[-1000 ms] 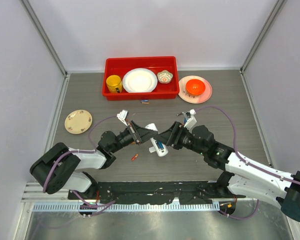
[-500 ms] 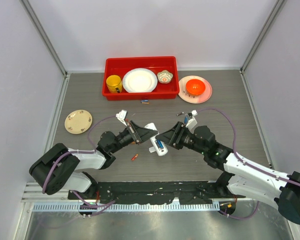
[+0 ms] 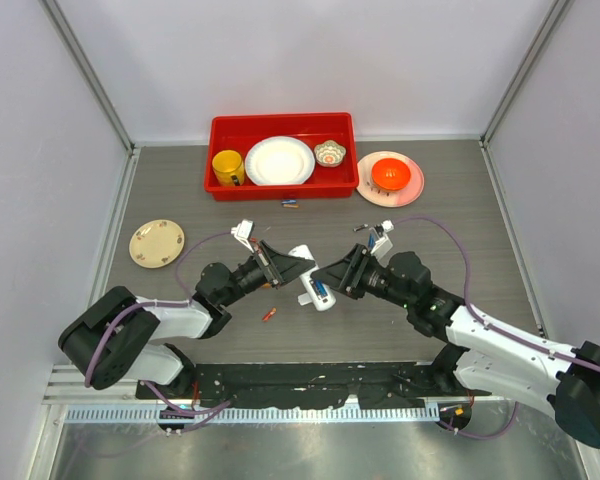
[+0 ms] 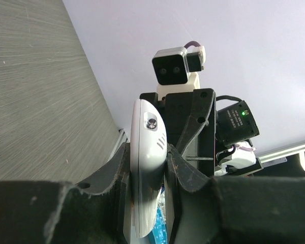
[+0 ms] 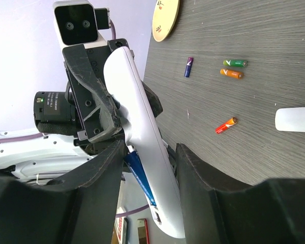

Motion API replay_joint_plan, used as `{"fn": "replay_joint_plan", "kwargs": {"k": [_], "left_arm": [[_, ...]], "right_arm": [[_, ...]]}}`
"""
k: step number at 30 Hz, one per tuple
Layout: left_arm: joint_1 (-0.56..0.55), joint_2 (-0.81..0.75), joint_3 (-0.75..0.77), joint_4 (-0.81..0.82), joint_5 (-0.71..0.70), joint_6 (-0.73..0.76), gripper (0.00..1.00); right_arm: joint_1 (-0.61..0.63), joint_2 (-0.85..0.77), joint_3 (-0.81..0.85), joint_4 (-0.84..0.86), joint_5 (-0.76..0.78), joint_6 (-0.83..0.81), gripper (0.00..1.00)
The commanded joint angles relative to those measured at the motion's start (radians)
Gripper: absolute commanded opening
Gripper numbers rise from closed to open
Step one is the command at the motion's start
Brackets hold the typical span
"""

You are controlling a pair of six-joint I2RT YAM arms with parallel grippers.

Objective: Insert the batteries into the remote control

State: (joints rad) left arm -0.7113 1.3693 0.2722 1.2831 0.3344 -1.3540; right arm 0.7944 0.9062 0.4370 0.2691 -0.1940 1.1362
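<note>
Fingers point(image 4: 108, 177) of the left gripper point(image 4: 146, 151) were clamped on both flanks of the remote control point(image 4: 145, 129), which was held on edge between the two arms over the middle of the table point(image 3: 460, 220). The right gripper point(image 5: 150, 150) straddled the remote's other end with its fingers point(image 5: 195, 178) spread, a dark sliver showing beside one of them. A blue battery point(image 5: 138, 174) sat along the remote's recessed face.

The table was dark grey with a fine wood grain. On it lay a red-orange battery point(image 5: 226, 124), and farther off an orange battery point(image 5: 231, 73), a green battery point(image 5: 235, 63) and a purple battery point(image 5: 189, 66). A flat white cover piece point(image 5: 295, 119) lay apart from them. A beige plate point(image 3: 157, 243) sat to the left, and a red bin point(image 3: 280, 120) of crockery stood at the far edge beside a pink plate point(image 3: 405, 192). Pale lilac walls point(image 3: 310, 60) with metal corner posts enclosed the table.
</note>
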Motion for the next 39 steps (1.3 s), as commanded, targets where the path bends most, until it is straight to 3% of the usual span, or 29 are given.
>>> {"fn": "replay_joint_plan", "kwargs": {"k": [1,39], "left_arm": [[0.001,-0.022,0.016,0.263,-0.018,0.012,0.0],[0.006,-0.039,0.09,0.263,-0.069,0.003,0.0]], "right_arm": [[-0.006,0.008,-0.017,0.067,-0.022,0.013,0.48],[-0.006,0.039,-0.081,0.078,-0.091,-0.01,0.26]]}}
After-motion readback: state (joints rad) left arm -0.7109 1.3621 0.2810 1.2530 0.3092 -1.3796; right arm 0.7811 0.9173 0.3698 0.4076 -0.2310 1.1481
